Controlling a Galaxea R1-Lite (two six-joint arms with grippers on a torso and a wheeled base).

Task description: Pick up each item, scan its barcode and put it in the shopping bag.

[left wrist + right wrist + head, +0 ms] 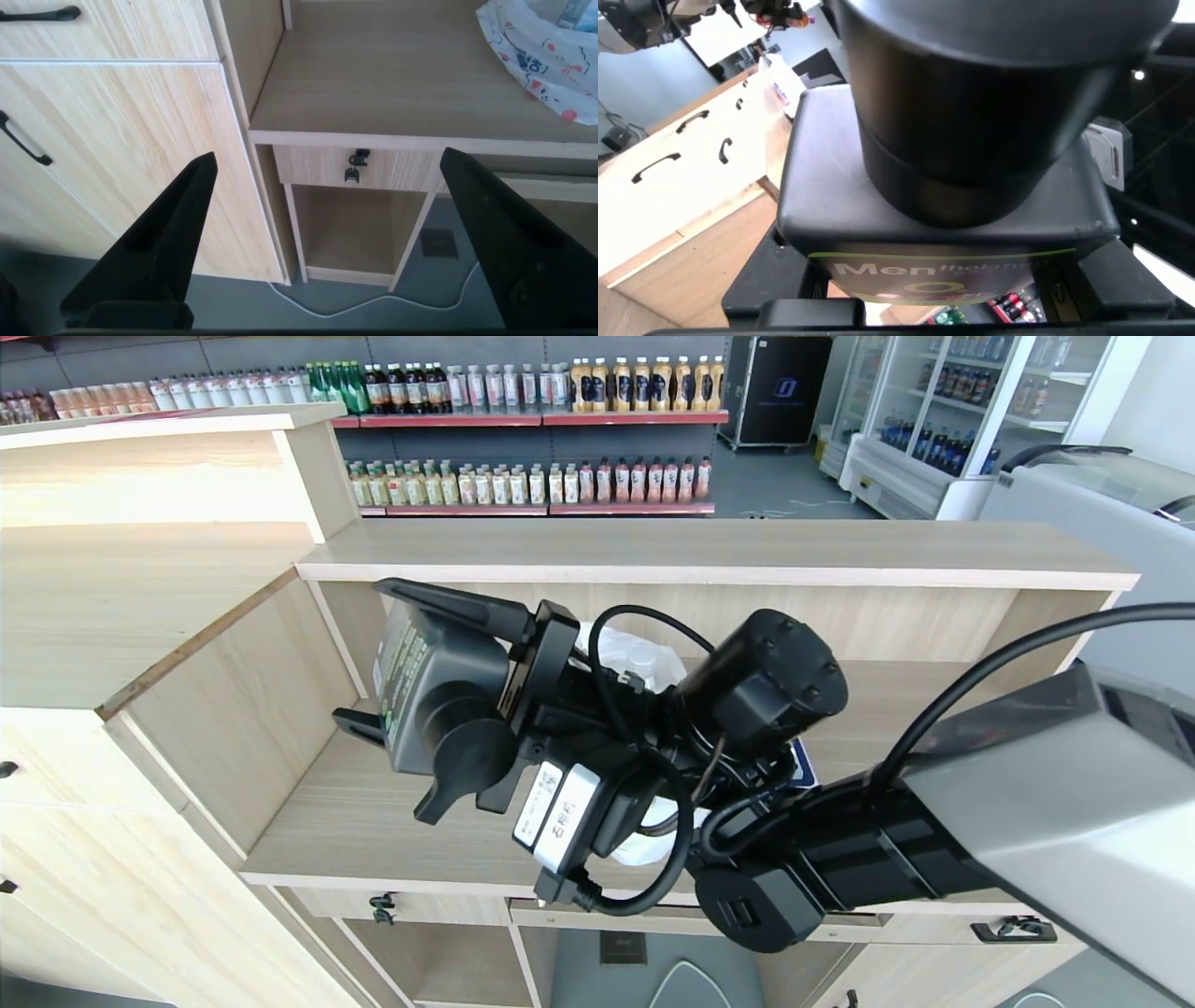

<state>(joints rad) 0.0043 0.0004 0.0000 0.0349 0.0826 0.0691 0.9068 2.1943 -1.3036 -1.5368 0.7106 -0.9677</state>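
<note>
The light wooden table (373,821) carries the white shopping bag (624,653), which stands toward the front of its surface and is largely hidden behind the right arm; what it already holds is too covered to tell. The item in hand is a dark grey bottle with a black cap (420,686), raised above the table just to the left of the bag, lying on its side. The right tool (369,653) is clamped on it, one finger above the bottle and one below. So the pick-up of this item looks done. Whether its barcode has been read cannot be told, and it is not yet in the bag, so that drop is left. The left tool (329,154) hangs spread wide with nothing between its fingers, out in front of the table, higher than its top.
</note>
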